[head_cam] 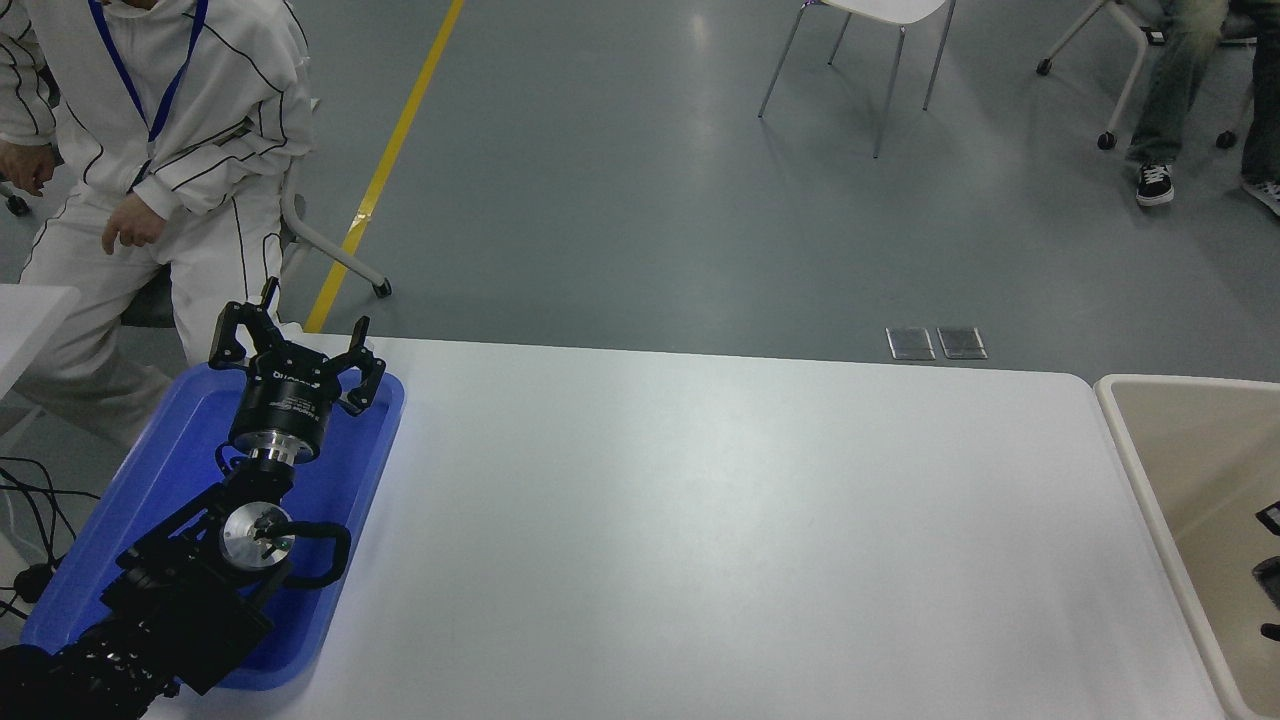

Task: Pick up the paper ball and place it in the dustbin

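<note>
The beige dustbin [1190, 450] stands at the table's right end, cut off by the picture's edge. Only a few black parts of my right gripper [1268, 575] show at the right edge, over the inside of the dustbin; I cannot tell whether it is open or shut. The paper ball is not in view. My left arm is parked at the lower left over a blue tray [180, 450], with my left gripper [300, 340] open and empty above the tray's far end.
The white table [700, 520] spans the middle. A person in white clothes [170, 150] sits at the far left behind the tray. Chairs and another person's legs [1170, 100] are on the floor beyond.
</note>
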